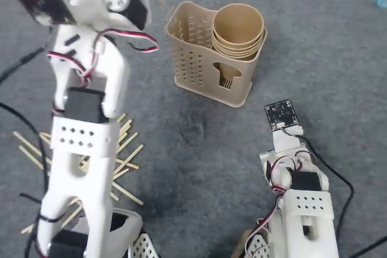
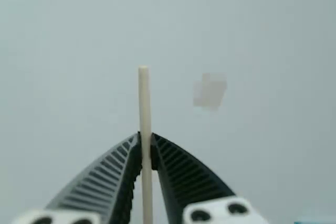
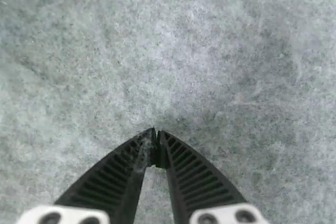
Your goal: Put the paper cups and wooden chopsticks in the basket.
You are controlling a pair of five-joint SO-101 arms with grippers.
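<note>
I read left claw (image 2: 145, 149) pinching one chopstick (image 2: 144, 100) (lower end cut off); right claw (image 3: 156, 139) pressed together over mat (image 3: 220, 45).

The basket (image 1: 199, 67) stands at the far centre of the table (image 1: 199, 167), with the paper cups (image 1: 237, 28) nested in one stack inside its right compartment. The wooden chopsticks (image 1: 126, 149) lie scattered on the table at the near left, partly under the left arm, well apart from the basket. One chopstick (image 2: 144, 103) sits pinched in the left gripper (image 2: 145, 142), while the right gripper (image 3: 156, 148), at the near right, hangs closed over bare table.
</note>
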